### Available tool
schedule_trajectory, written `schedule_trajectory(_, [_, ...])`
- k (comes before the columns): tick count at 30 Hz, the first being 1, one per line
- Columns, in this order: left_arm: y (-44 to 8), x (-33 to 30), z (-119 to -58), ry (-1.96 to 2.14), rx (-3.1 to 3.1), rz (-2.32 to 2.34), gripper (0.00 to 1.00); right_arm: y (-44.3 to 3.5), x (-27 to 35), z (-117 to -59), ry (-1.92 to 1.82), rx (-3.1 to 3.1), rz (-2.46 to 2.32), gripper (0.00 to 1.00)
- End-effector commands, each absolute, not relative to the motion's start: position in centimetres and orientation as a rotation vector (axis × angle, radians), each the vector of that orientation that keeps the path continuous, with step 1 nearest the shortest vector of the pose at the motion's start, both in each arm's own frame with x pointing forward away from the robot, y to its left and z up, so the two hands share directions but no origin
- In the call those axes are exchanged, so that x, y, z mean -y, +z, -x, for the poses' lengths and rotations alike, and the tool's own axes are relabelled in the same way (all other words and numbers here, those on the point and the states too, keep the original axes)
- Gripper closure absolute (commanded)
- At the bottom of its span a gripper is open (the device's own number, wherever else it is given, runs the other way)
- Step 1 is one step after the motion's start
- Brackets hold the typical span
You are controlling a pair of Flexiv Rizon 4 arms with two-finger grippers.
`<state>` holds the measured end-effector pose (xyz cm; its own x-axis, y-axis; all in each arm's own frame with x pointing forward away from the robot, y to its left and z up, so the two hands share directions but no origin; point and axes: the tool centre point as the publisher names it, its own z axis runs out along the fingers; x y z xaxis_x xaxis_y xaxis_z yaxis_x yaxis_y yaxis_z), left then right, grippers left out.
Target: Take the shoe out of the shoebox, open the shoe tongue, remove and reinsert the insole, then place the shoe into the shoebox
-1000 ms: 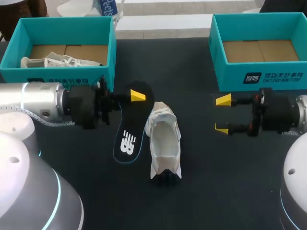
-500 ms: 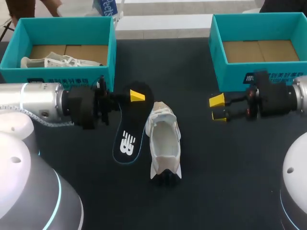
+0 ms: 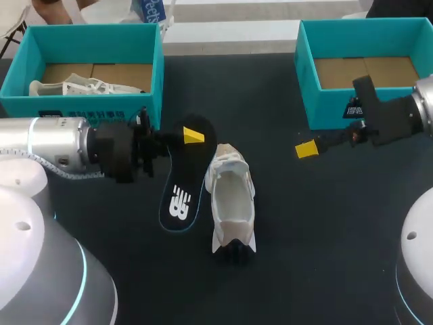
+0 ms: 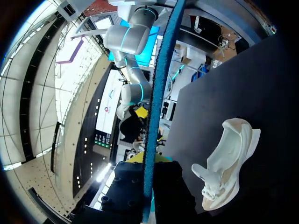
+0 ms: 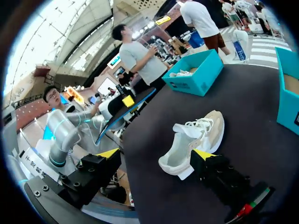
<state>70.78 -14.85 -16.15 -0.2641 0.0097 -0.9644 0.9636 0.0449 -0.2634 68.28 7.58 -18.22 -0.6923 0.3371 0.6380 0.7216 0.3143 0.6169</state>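
Note:
The white shoe (image 3: 231, 200) lies mid-table with its tongue pulled open, toe away from the robot. Just left of it, the black insole (image 3: 181, 196) with a white logo is held off the table. My left gripper (image 3: 193, 135) is shut on the insole's far end. From the left wrist the insole (image 4: 159, 93) shows edge-on as a blue strip between the fingers, and the shoe (image 4: 229, 163) lies beside it. My right gripper (image 3: 306, 149) hovers open and empty in front of the right shoebox (image 3: 365, 112). In its own wrist view the shoe lies well beyond the right gripper's fingers.
A teal shoebox (image 3: 152, 74) at the back left holds a second pale shoe (image 3: 74, 87). The right teal shoebox has only its cardboard floor showing. Dark tabletop surrounds the shoe in front and to the right.
My right arm drew back and up toward the right shoebox and rolled its wrist, so its two yellow tips now line up as one. The left arm, insole and shoe stayed put.

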Motion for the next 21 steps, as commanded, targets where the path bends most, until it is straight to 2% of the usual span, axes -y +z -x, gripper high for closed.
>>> schedule_trajectory(1, [-16.20, 14.99, -70.72, -1.359, -1.435, -1.049, 1.00, -17.69, -7.69, -68.13, -1.316, 2.545, 0.679, 0.00])
schedule_trajectory(21, [-16.20, 14.99, -70.72, -1.359, -1.435, -1.049, 1.00, -17.91, -7.68, -68.11, -1.284, 2.586, 0.662, 0.00])
